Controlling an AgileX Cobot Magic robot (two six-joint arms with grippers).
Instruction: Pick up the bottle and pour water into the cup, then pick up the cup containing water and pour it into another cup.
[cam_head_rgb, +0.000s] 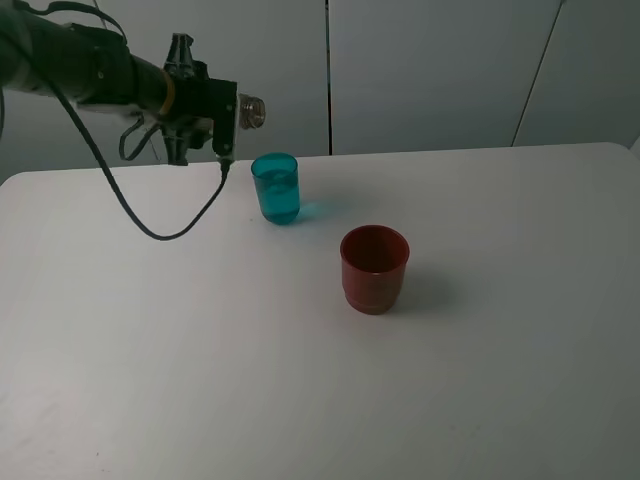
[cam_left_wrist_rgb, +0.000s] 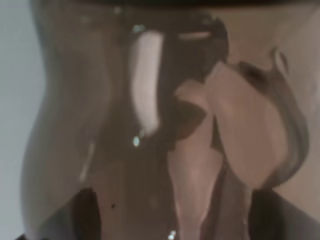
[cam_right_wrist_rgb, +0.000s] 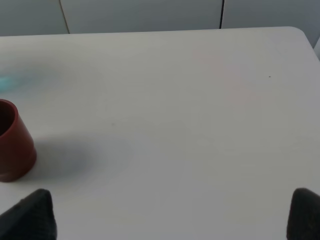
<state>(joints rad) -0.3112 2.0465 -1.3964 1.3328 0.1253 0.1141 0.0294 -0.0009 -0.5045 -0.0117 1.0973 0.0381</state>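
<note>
The bottle (cam_head_rgb: 250, 110) lies tipped on its side in the air, and only its open neck shows past my left gripper (cam_head_rgb: 222, 112), which is shut on it. The neck points right, just above and left of the cup (cam_head_rgb: 276, 188), a teal tumbler standing upright on the table. In the left wrist view the bottle's clear, grey-brown body (cam_left_wrist_rgb: 150, 125) fills the picture. The other cup (cam_head_rgb: 374, 268), dark red, stands nearer and to the right; it also shows at the edge of the right wrist view (cam_right_wrist_rgb: 12, 142). My right gripper (cam_right_wrist_rgb: 172, 215) is open above bare table.
The white table (cam_head_rgb: 500, 380) spreads wide in front and to the right. A black cable (cam_head_rgb: 150, 225) hangs from the left arm down to the tabletop, left of the teal cup. Grey wall panels stand behind the table's far edge.
</note>
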